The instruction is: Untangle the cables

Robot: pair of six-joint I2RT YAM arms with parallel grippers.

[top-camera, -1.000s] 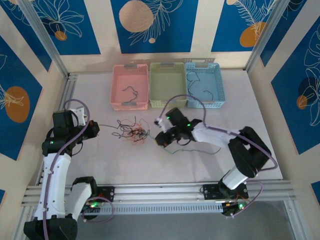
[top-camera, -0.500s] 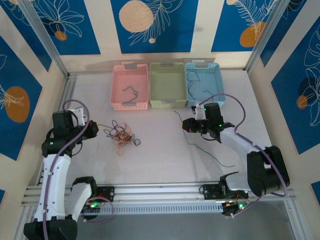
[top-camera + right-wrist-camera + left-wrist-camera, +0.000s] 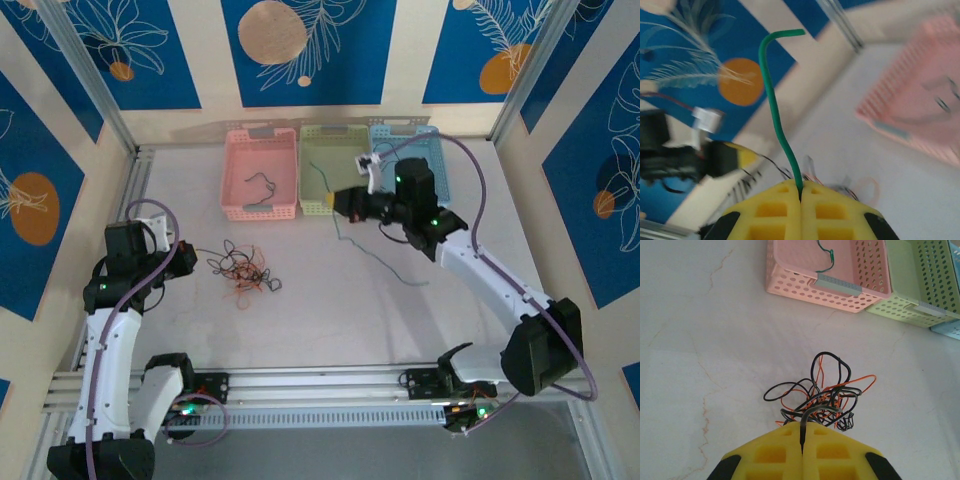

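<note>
A knotted clump of black and orange cables [image 3: 241, 270] lies on the table left of centre. My left gripper [image 3: 190, 257] is beside it, shut on one black cable [image 3: 816, 412] that arches out of the clump [image 3: 826, 396]. My right gripper [image 3: 341, 200] is raised by the front of the green basket [image 3: 336, 148], shut on a dark green cable [image 3: 340, 238]. That cable's short end sticks up from the fingers [image 3: 774, 100] of the right gripper [image 3: 800, 189], and its long tail trails down to the table on the right.
Pink basket [image 3: 232, 172], green basket and blue basket [image 3: 436, 160] stand in a row at the back; the pink one [image 3: 790, 285] holds a dark wire [image 3: 826, 252], and the blue one holds wires too. The left gripper [image 3: 735, 155] appears blurred in the right wrist view.
The right gripper pulled the green cable free of the clump, swung right, then rose back toward the green basket. The clump slid left toward the left gripper.
</note>
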